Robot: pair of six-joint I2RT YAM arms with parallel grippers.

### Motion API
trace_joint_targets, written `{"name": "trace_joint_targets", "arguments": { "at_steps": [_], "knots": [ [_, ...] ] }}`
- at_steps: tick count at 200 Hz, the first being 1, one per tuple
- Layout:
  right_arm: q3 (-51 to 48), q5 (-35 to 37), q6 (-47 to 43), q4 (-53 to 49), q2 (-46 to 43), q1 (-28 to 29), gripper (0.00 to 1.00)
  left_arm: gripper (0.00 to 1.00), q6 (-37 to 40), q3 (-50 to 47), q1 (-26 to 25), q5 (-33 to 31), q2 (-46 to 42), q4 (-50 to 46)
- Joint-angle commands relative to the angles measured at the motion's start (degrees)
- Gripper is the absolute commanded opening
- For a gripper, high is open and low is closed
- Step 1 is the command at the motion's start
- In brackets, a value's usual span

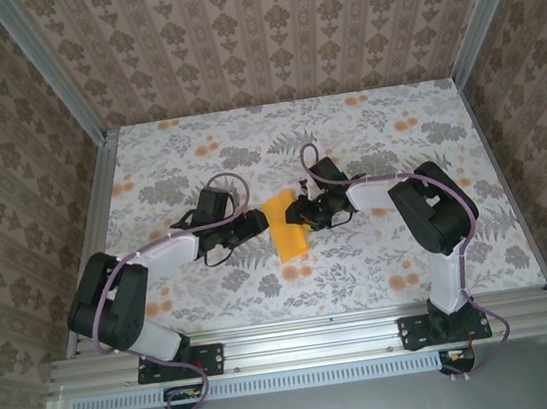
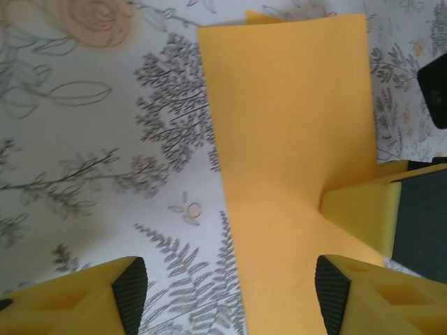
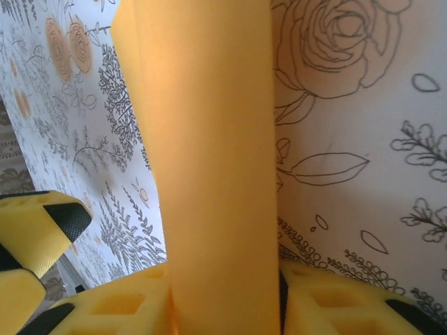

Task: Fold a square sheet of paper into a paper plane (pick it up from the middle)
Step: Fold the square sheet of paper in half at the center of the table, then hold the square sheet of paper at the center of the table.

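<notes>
yellow, black-padded left fingers [image 2: 105, 300] at the lens, orange paper far from being a plane

the flower-printed table [image 1: 410, 247] carries everything. over it the black-and-white left arm [image 1: 159, 255] and right arm [image 1: 425, 205] reach in from the near edge and meet at the middle. between their tips the thin bright orange square sheet of paper [image 1: 287, 228] lies flat near the table's centre as a narrow rectangle. in the left wrist view a corner of a lower layer peeks past its far edge, so it looks folded once in half.

the left fingers stand well apart, low over the table, with the paper's long left edge between them and nothing gripped. the right fingers [image 3: 335, 307] sit at the opposite long edge. the orange strip fills the gap between them, but i cannot tell whether they pinch it or only rest on it.

my reading: only the first centre fold is in place. the nose corners, the second taper and the wing folds are all left to do.
</notes>
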Motion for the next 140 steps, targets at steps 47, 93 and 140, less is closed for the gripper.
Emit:
{"name": "trace_joint_targets", "arguments": {
  "at_steps": [47, 93, 140],
  "knots": [
    [-1.3, 5.0, -2.0, -4.0, -0.8, -0.3, 0.45, 0.39, -0.8, 7.4, -3.6, 1.1, 7.9, 1.0],
    [-0.6, 5.0, -2.3, -5.2, -1.4, -0.3, 0.41, 0.14, 0.0, 10.1, -4.4, 0.8, 12.0, -0.5],
    [0.2, 5.7, -2.4, -7.3, -3.2, -0.3, 0.46, 0.06, 1.8, 12.3, -5.4, 0.3, 15.8, -3.9]
  ]
}}
